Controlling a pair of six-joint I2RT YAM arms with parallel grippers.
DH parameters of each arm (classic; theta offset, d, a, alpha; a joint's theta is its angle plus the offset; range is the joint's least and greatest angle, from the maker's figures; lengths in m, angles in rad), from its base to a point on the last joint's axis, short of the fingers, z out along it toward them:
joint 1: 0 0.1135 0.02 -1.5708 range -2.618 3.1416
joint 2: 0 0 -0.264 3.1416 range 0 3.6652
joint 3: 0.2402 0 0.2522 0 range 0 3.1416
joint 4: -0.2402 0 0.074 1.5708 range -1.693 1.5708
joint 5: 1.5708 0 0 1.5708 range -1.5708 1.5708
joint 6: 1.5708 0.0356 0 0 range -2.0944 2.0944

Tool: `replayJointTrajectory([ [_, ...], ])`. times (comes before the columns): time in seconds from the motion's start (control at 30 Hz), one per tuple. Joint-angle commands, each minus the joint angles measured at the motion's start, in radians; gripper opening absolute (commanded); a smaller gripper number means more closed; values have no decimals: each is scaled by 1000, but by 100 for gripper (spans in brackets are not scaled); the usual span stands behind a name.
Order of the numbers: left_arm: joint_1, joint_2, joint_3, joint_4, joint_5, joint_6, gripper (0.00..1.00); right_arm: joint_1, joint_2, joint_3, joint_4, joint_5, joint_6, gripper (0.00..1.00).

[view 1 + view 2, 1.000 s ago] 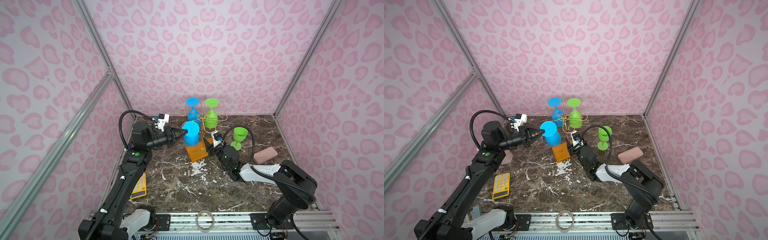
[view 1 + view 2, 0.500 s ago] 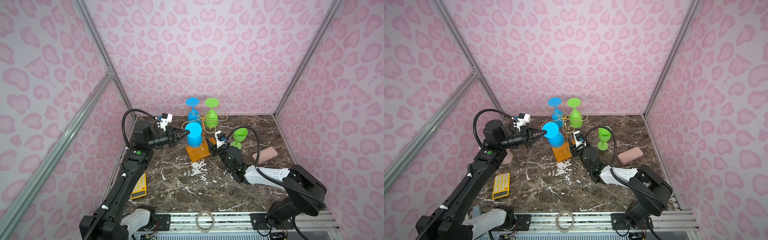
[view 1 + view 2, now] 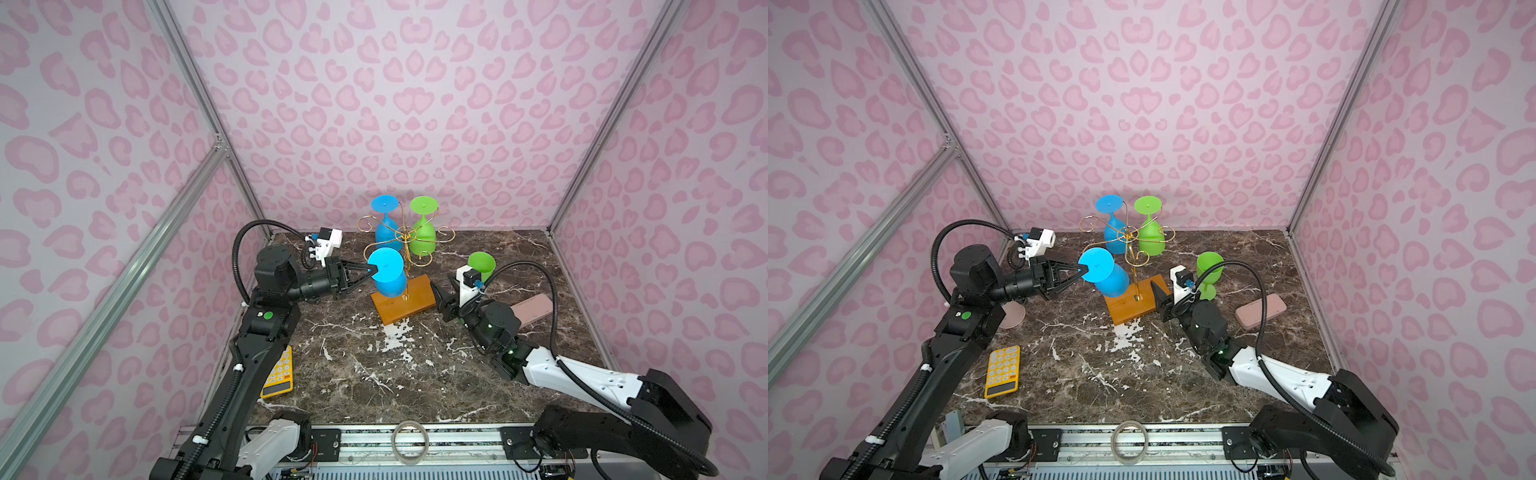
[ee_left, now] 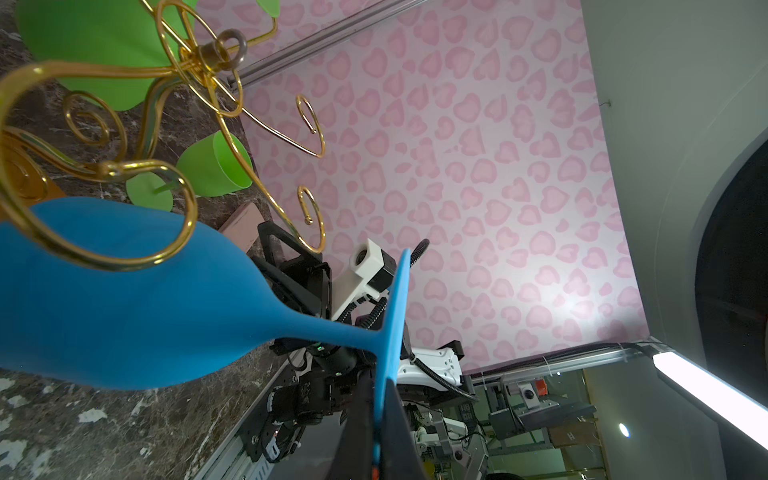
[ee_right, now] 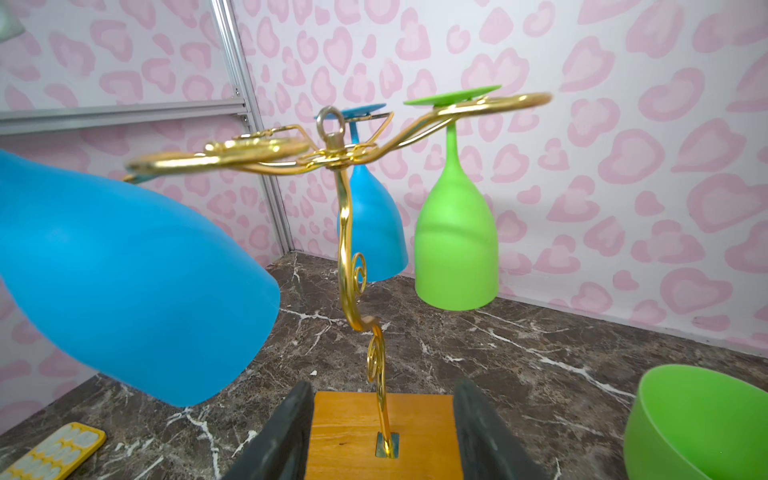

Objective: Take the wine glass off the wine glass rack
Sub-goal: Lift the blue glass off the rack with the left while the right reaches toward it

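The wine glass rack is gold wire on an orange wooden base. A blue wine glass hangs tilted beside its near-left arm, and my left gripper is shut on the rim of its round foot. In the left wrist view its stem is clear of the wire and its bowl lies under a scroll. My right gripper is part open and empty in the air. A blue glass and a green glass hang upside down on the far arms.
A green glass stands upright on the marble right of the rack, close to my right wrist. A pink case lies further right. A yellow calculator sits near the left wall, and a pink upturned cup stands by the left arm.
The blue glass in my left gripper has risen slightly and tilted more. My right arm has moved up and back from the rack.
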Motion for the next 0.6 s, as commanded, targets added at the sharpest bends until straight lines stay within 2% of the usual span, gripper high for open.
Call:
replayJointTrajectory([
  [0.0,4,-13,-33,212,30,-139,4,-28,-66,-30,-46,-126,94,55],
  [0.27,5,-47,-9,353,64,-276,4,-147,-200,-86,8,-407,298,54],
  [0.57,5,-74,29,447,78,-372,4,-150,-263,-84,52,-586,419,53],
])
